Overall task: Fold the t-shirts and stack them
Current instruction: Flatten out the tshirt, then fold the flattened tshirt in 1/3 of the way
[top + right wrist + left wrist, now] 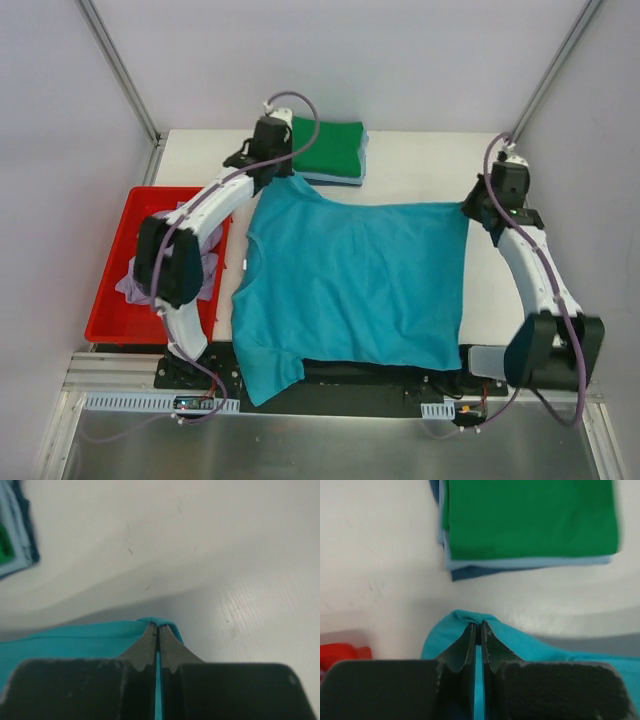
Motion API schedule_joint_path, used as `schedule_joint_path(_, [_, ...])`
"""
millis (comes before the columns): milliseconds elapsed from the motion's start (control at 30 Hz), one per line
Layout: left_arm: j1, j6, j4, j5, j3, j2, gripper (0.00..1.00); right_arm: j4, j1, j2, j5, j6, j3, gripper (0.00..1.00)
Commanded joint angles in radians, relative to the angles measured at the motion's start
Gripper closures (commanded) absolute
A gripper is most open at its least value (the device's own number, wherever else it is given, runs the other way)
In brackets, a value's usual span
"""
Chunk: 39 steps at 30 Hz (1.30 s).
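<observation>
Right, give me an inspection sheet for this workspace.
Surface: white table, bare along its right edge.
Job's things: teal t-shirt held up between the grippers, near side overhanging the table's front edge; folded stack, green on top, at the far edge; lavender shirt crumpled in the tray.
Clutter: red tray at the left.
Grippers: left gripper shut on the teal t-shirt's far left corner; right gripper shut on its far right corner.
Cables: purple cables looping along both arms.
Surroundings: white walls, metal struts in the far corners.
</observation>
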Motion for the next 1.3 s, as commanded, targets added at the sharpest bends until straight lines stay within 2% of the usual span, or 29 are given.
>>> schedule_joint_path(0, [0.012,0.006,0.016,-0.002,0.068,0.182,1.00,0.308,-0.018,0.198,-0.060,0.000,-0.020,1.00])
schedule_joint_path(167, [0.014,-0.028,0.016,0.012,0.110,0.308,1.00,0.296,-0.030,0.466,-0.144,-0.001,0.090,1.00])
schedule_joint_path(400, [0.037,-0.082,0.014,0.002,0.139,0.319,1.00,0.258,-0.036,0.547,-0.163,0.026,0.176,1.00])
schedule_joint_path(600, [0.040,-0.149,-0.004,0.028,0.059,0.218,1.00,0.157,-0.036,0.500,-0.169,0.012,0.190,1.00])
schedule_joint_path(733, [0.038,-0.200,-0.071,0.085,-0.008,0.142,1.00,0.034,-0.036,0.449,-0.223,-0.025,0.188,1.00])
schedule_joint_path(833, [0.037,-0.258,-0.130,0.125,-0.062,0.080,1.00,-0.032,-0.036,0.400,-0.209,-0.034,0.161,1.00])
schedule_joint_path(1267, [0.005,-0.471,-0.258,0.136,-0.435,-0.331,1.00,-0.124,-0.038,0.173,-0.183,-0.154,0.018,1.00])
